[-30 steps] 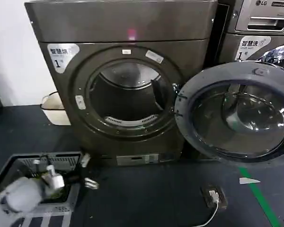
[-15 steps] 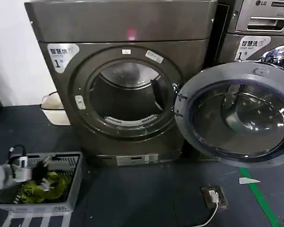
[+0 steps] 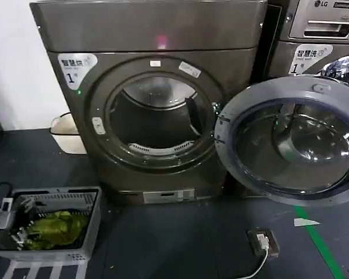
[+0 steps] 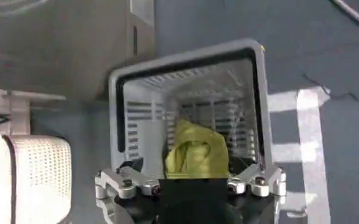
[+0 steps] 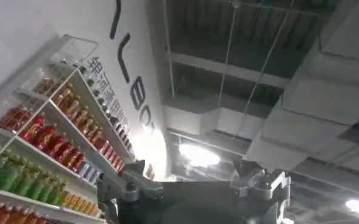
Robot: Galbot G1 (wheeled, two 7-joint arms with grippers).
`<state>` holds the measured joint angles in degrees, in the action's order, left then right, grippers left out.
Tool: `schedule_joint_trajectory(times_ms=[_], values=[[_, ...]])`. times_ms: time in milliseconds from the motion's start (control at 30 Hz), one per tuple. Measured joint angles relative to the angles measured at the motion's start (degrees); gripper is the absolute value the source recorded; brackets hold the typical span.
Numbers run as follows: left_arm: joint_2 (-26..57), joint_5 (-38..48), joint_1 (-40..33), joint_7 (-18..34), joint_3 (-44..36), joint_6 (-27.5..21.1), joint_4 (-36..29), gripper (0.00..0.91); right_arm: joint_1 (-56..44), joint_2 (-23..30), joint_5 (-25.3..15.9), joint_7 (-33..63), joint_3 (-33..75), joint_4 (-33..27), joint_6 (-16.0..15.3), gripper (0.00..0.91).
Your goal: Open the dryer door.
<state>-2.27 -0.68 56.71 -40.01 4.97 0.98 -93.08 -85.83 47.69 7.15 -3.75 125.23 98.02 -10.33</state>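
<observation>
**Door swung wide, well away from the left gripper**

The dryer point(image 3: 151, 104) stands with its drum mouth exposed. The dryer door point(image 3: 291, 139) hangs fully open on the machine's right, hinged at its left edge, inner rim facing out. The task looks complete. The basket point(image 3: 46, 224) sits low on the left, well apart from the door. Above it hovers the left gripper point(image 4: 190, 182); it is open.

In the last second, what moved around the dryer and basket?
The left arm drew back from over the grey basket toward the head view's left edge; its left gripper now looks down into the basket at the yellow-green cloth. The dryer door stayed swung open; basket and cloth did not shift.
</observation>
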Motion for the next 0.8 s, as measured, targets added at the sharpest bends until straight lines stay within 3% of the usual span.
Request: schedule_joint_trajectory(times_ms=[800], values=[[0.07, -3.23, -0.04, -0.79, 0.04, 0.1, 2.16, 0.907, 0.02, 0.37, 0.02, -0.05, 0.16, 0.59, -0.02, 0.907]])
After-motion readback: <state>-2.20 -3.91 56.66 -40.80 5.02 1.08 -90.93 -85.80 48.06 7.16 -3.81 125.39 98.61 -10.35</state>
